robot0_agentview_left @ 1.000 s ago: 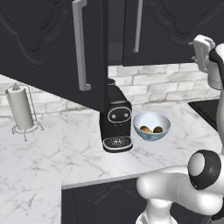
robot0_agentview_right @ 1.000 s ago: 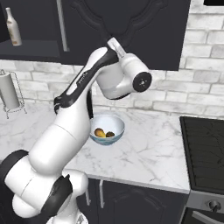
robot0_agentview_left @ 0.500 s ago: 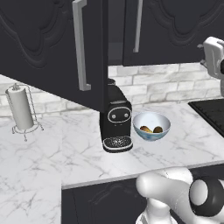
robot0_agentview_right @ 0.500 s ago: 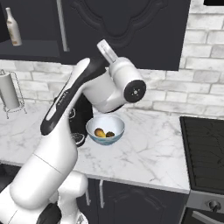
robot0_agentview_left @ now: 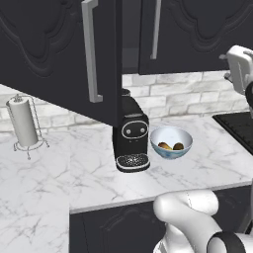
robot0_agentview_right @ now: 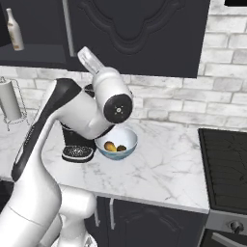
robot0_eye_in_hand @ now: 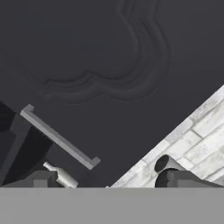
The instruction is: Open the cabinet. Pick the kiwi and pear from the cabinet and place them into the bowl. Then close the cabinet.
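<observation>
Left and right base views look forward and down, sharing bowl (robot0_agentview_left: pixel 171 142) (robot0_agentview_right: pixel 116 143) mid-frame on counter (robot0_agentview_left: pixel 74 178) (robot0_agentview_right: pixel 164 173); hand view, rolled, sits close to cabinet (robot0_eye_in_hand: pixel 109 57) door

The open cabinet (robot0_agentview_left: pixel 64 59) door hid the coffee machine's (robot0_agentview_left: pixel 129 138) top; the arm perhaps covered part of the bowl (robot0_agentview_right: pixel 117 144) rim.

Even, diffuse rendered light is falling from above; no glare anywhere. The black cabinet (robot0_agentview_left: pixel 59 54) doors are swallowing detail, their relief reading faintly. A soft shadow is lying under the bowl (robot0_agentview_left: pixel 171 143). Everything is staying sharp, slightly pixelated, with no edge distortion.
</observation>
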You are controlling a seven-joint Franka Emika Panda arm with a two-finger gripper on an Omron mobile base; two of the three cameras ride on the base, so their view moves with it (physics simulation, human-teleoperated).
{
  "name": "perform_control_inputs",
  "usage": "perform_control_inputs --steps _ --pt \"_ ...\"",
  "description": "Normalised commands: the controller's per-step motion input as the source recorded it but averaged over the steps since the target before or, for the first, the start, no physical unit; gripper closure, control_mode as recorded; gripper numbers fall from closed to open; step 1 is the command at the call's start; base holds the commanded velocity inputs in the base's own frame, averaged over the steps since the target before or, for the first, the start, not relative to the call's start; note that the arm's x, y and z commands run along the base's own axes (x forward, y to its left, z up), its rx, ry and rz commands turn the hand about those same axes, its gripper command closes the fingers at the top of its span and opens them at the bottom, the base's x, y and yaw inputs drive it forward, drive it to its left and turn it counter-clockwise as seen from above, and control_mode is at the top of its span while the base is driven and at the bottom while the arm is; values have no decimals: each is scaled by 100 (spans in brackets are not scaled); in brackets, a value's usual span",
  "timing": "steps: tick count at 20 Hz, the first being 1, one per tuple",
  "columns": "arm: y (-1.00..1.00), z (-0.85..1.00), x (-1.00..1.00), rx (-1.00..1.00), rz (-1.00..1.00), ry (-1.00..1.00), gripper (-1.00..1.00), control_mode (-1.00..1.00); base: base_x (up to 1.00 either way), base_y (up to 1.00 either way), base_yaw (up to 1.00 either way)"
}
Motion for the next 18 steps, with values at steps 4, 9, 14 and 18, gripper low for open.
perform_control_inputs --steps 4,9,14,18 --pt "72 0 -49 -5 0 0 -100 -100 0 0 0" --pt "66 1 -47 -4 0 0 -100 -100 0 0 0" --pt "56 1 -31 -1 0 0 -100 -100 0 0 0" --pt "47 0 -24 0 -4 0 -100 -100 0 0 0"
